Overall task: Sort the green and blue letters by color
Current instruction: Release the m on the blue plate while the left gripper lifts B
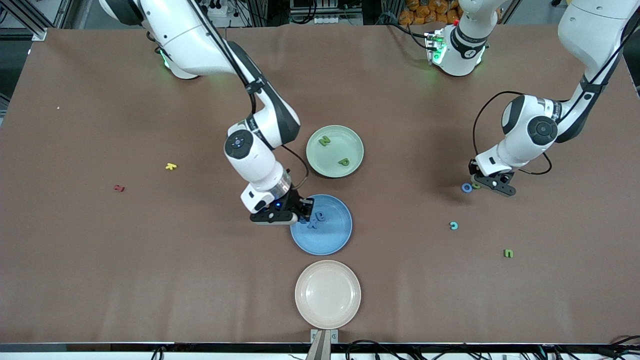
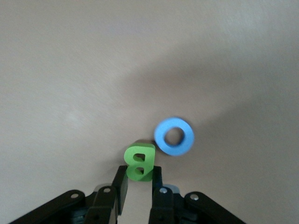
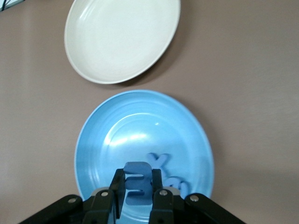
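Observation:
My left gripper (image 1: 481,184) (image 2: 139,179) is down at the table near the left arm's end, shut on a green letter B (image 2: 140,161) (image 1: 476,186). A blue letter O (image 2: 174,136) (image 1: 466,187) lies flat right beside it. My right gripper (image 1: 303,212) (image 3: 138,186) hangs over the blue plate (image 1: 330,240) (image 3: 140,121), shut on a blue letter (image 3: 138,182). Two blue letters (image 1: 316,220) (image 3: 159,161) lie in that plate. The green plate (image 1: 350,142) holds two green letters, an N (image 1: 324,141) and a P (image 1: 343,161). A green letter (image 1: 508,253) and a teal letter (image 1: 453,225) lie loose on the table.
An empty cream plate (image 1: 327,294) (image 3: 121,37) sits nearest the front camera, just below the blue plate. A tiny yellow letter (image 1: 171,166) and a tiny red letter (image 1: 119,188) lie toward the right arm's end of the brown table.

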`<state>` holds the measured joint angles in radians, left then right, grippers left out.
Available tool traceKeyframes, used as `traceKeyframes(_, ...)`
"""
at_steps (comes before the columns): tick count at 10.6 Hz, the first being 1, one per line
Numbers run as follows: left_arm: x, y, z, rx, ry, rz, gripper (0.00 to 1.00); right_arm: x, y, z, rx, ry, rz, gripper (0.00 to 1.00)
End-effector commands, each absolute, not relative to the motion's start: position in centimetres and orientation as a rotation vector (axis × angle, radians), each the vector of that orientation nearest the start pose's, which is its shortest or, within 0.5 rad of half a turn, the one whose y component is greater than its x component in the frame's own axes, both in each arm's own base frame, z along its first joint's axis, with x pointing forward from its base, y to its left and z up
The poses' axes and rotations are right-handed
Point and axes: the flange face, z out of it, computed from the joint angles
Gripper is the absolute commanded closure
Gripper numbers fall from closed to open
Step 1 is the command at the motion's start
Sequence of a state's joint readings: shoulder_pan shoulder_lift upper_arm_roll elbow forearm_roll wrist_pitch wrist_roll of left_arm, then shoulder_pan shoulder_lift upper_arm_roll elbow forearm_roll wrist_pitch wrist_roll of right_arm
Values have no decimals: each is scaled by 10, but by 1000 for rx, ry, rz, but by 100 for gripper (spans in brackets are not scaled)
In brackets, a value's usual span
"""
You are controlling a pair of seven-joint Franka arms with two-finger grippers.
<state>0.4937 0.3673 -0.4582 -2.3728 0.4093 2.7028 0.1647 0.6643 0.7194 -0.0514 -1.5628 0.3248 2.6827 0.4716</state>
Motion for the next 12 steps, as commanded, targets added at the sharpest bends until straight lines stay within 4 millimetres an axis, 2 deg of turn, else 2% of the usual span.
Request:
traceKeyframes(1,523,5,220,-2950,744,-72,100,601,445,252,-2741,147,-371,11)
traceKeyframes(2,530,-5,232,-2934,754,-62,100,602,443,252,-2741,149,-370,0)
traceKeyframes(4,544,-32,250,-2973,717,-39,100,604,438,259,-2751,145,-357,0)
traceKeyframes(5,556,-41,268,-2996,681,-23,100,606,434,260,-2756,149,-345,0)
traceKeyframes(7,576,-64,300,-3051,627,76,100,624,401,262,-2786,186,-326,0)
traceKeyframes(8,575,-81,305,-3116,566,118,100,635,375,263,-2815,180,-296,0)
traceKeyframes(9,575,-91,309,-3174,467,129,100,647,344,271,-2842,169,-248,0)
traceKeyframes(10,571,-112,308,-3205,407,169,100,657,309,278,-2873,131,-186,0)
traceKeyframes(11,565,-135,306,-3226,326,191,100,665,272,282,-2896,90,-146,0)
traceKeyframes(12,557,-167,304,-3223,259,208,100,671,231,286,-2924,55,-135,0)
